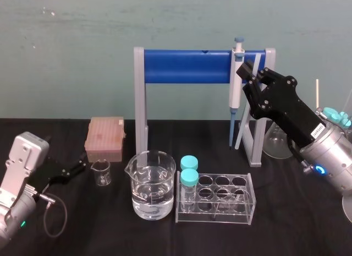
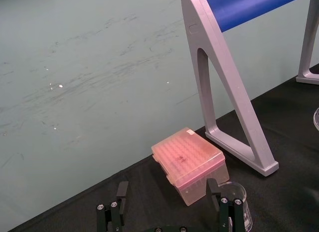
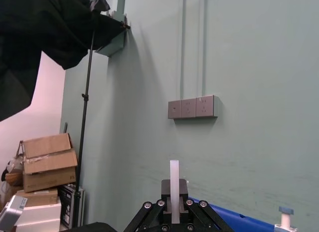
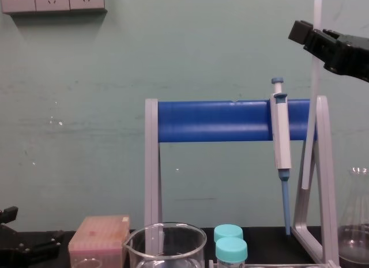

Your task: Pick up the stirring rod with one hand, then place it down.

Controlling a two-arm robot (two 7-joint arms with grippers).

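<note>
Slim translucent stirring rod point(image 4: 312, 72), pinched by blocky black right gripper point(image 1: 254, 75)

head: above, downward | chest: low, level | shared: blue stand point(image 1: 187, 67)

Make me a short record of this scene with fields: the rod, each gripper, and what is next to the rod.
Rod: thin translucent whitish stirring rod, lifted, nearly upright, slightly tilted, lower end hanging free
Right gripper: black blocky right gripper, raised, shut on the rod near its top
Left gripper: left gripper, open, low beside the small glass beaker
Beside rod: grey-and-blue pipette hanging on the blue-barred stand
</note>
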